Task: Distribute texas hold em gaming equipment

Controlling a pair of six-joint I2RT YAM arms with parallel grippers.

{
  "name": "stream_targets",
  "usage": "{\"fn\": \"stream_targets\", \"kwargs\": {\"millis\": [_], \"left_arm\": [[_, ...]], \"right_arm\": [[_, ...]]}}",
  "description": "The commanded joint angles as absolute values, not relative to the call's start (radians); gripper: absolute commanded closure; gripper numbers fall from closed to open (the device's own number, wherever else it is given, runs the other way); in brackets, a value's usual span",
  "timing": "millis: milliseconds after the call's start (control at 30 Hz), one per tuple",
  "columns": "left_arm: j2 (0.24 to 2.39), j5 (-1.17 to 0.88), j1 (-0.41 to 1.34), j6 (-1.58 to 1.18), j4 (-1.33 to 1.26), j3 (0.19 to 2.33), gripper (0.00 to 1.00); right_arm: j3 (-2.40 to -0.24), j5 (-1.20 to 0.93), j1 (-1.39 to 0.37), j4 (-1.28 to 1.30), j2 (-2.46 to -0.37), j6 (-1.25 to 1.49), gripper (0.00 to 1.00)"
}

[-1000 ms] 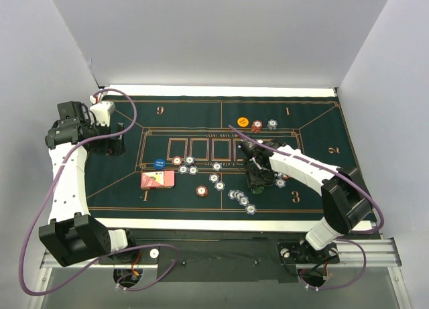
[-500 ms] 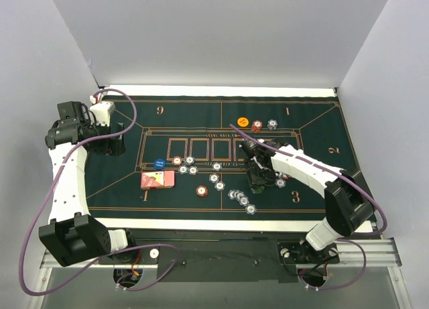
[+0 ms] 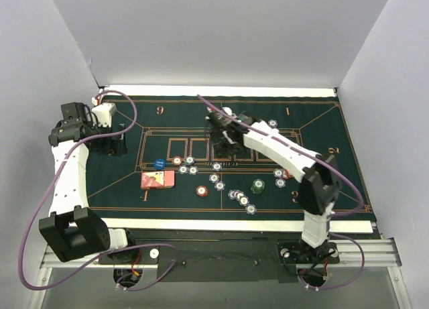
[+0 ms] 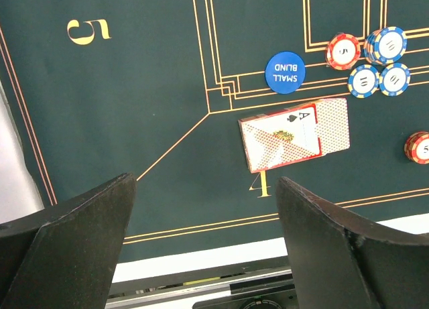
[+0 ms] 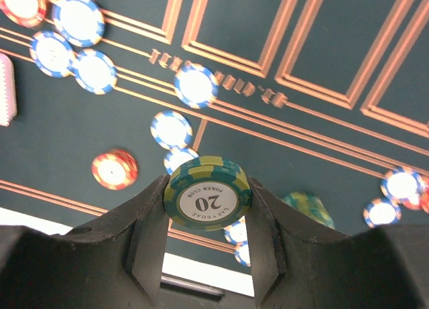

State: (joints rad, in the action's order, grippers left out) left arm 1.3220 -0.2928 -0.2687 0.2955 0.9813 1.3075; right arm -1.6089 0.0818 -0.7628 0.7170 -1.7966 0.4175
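R gripper (image 5: 206, 188): jaws clamped on green "20" chip (image 5: 208, 202), held up over mat's (image 5: 322, 47) centre boxes.
L gripper (image 4: 206, 188): jaws wide apart, nothing betw., above mat's L side, nr cards (image 4: 295, 133).
Loose chips (image 3: 245, 202): scattered mid-mat.

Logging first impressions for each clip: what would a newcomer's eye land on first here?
The right tool pinches a green 20 chip by its edges, held above the boxes at the middle of the mat. The left tool hangs open and empty over the mat's left end, near a card stack showing an ace of spades and a blue small-blind disc.
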Motion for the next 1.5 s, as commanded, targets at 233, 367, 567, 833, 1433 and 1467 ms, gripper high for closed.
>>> {"fn": "stream_targets", "kwargs": {"millis": [233,367,567,833,1433,1467], "left_arm": [[1.325,-0.321,-0.276,0.279,0.911,1.281,0.04],[1.327,-0.322,-0.276,0.282,0.91,1.279,0.04],[1.322,-0.321,-0.275,0.282,0.91,1.276,0.04],[1.312,-0.319,-0.278,0.285,0.916,1.276,0.04],[1.295,-0.318,-0.278,0.285,0.933,1.289,0.04],[1.296,-0.318,-0.276,0.287,0.934,1.289,0.04]], "right_arm": [[-1.995,0.09,-0.848,0.781,-2.218,0.408,0.73],[-2.054,0.078,-0.854,0.776,-2.29,0.41,0.73],[-2.089,0.061,-0.897,0.778,-2.342,0.405,0.73],[-2.091,0.031,-0.936,0.765,-2.373,0.41,0.7],[-1.973,0.09,-0.919,0.787,-2.149,0.383,0.39],[-1.95,0.1,-0.91,0.785,-2.088,0.383,0.38]]}}
